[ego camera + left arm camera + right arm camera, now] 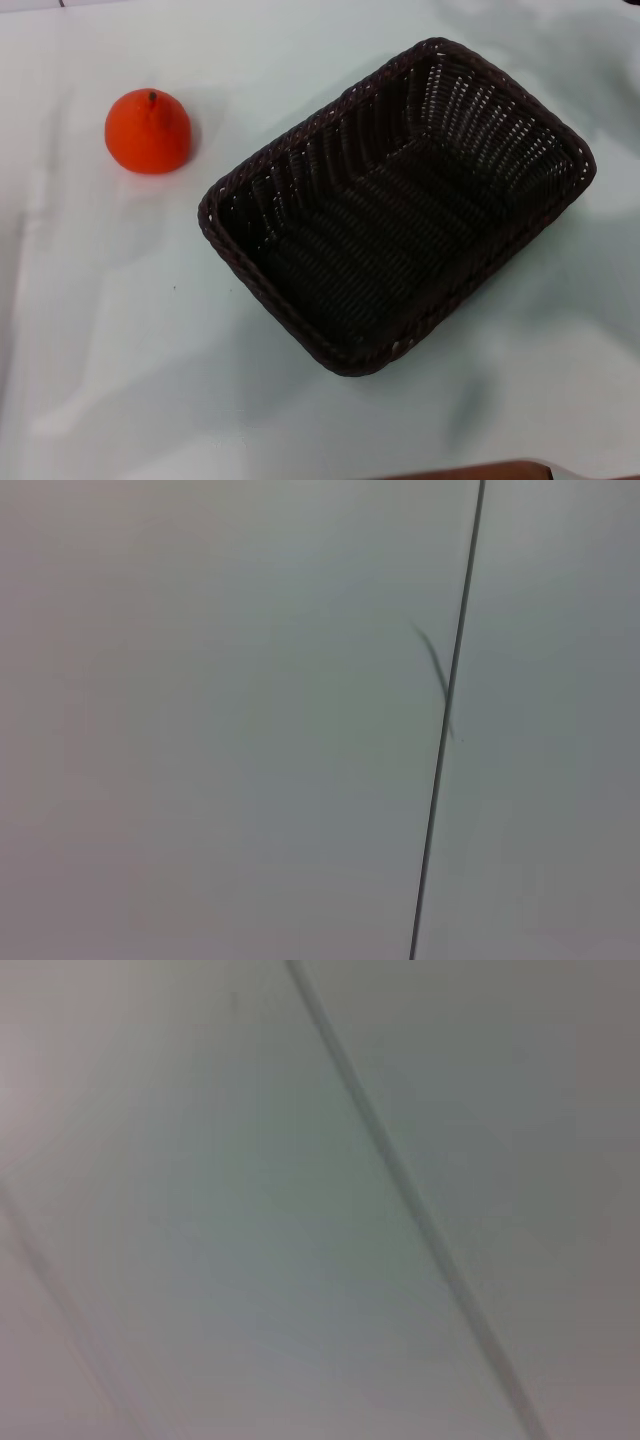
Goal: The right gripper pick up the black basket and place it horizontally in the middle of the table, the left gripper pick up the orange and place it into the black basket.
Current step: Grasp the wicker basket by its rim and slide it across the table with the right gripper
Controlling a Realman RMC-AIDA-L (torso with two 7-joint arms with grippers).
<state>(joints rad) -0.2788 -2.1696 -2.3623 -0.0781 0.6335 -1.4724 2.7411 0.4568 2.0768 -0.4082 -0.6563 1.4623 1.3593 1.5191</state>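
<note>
Neither gripper shows anywhere in the head view, and the two wrist views show no fingers, so I cannot tell how far either one is open, but neither holds anything. The left wrist view takes in only pale surface with a thin dark seam (448,710) running down it; the right wrist view shows much the same, crossed by a blurred dark line (410,1200).

On the white table (110,350), the black basket (400,205) lies right of centre in the head view. It sits upright on its base, turned at an angle, one corner toward the upper right of the frame and the other toward the lower middle. Nothing lies inside it.

The orange (148,131) sits in the upper left of the frame, stem up, apart from the basket.
</note>
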